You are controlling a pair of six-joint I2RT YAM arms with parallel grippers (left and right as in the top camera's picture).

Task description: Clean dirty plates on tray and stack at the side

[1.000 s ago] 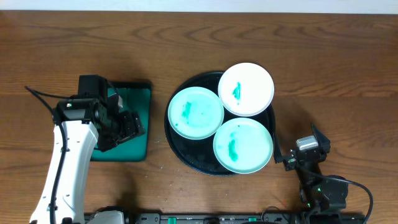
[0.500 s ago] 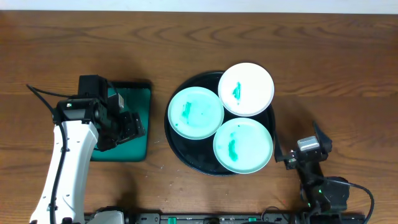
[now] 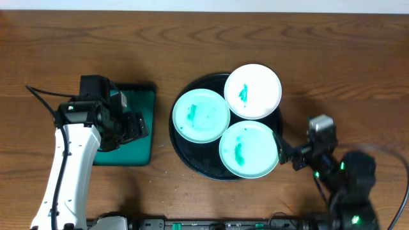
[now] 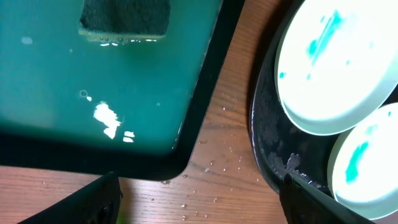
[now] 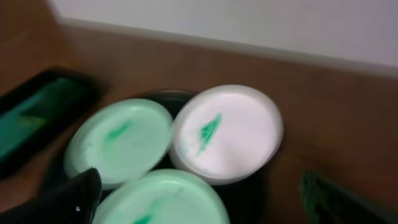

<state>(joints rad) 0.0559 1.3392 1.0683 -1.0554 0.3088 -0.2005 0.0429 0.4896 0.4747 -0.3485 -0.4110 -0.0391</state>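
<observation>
3 dirty plates [image 3: 200,115] sit on the round black tray [image 3: 190,157] at mid-bench, each carrying a green smear, and none has been lifted, wiped or stacked at the side. The left plate and the front plate [image 3: 249,149] are pale mint. The whiter rear plate [image 3: 253,91] overhangs the tray's far right rim and appears to rest partly on its neighbours.

The right tool [image 3: 287,153] hangs just beside the tray's right edge, close to the front plate. Its 2 fingers are spread wide with nothing between them. The left tool [image 3: 135,126] hovers over the right edge of the green rectangular tray [image 3: 137,152], fingers likewise parted and empty. A dark sponge [image 4: 124,15] rests at that tray's far end on a wet-looking surface, and droplets speckle the bench [image 3: 332,51] between the 2 trays.

Judged from this, the job stands at its very start. All 3 plates need cleaning, the sponge is not in hand, and the stack has 0 plates. The right arm looks best placed to take the front plate.
</observation>
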